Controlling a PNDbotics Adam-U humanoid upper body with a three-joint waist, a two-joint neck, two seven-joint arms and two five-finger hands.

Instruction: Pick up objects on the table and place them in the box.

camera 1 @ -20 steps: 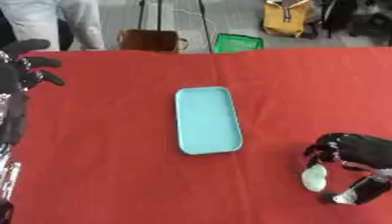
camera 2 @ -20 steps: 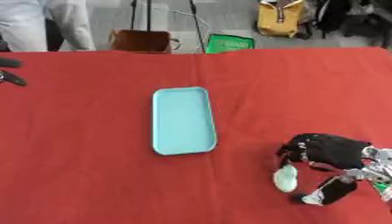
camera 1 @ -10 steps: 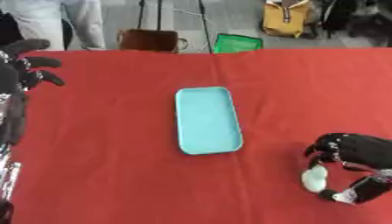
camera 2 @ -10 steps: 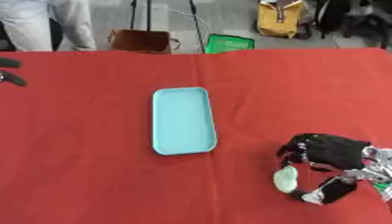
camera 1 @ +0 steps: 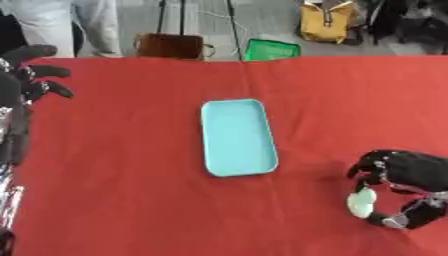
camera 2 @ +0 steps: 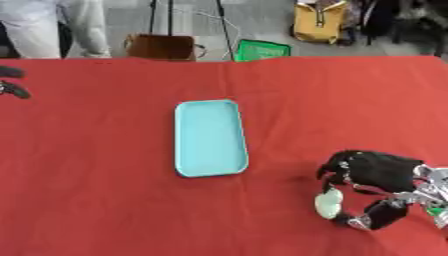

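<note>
red cloth covers the table (camera 1: 131,190) across most of the frame; a shallow light-blue tray (camera 1: 238,136), the box for this job, lies lengthwise at the centre with nothing inside it; at the lower right the right hand (camera 2: 378,176) sits low over the cloth, its fingers curled down and its thumb brought in beneath, pinching a small pale green rounded object (camera 2: 328,205) between them; the object is right at the cloth, well apart from the tray, to the tray's lower right; whether it is lifted clear of the cloth cannot be told; at the upper left edge the left hand (camera 1: 26,75) is raised, fingers spread and relaxed, holding nothing, with its arm running down the left border of the frame.
</note>
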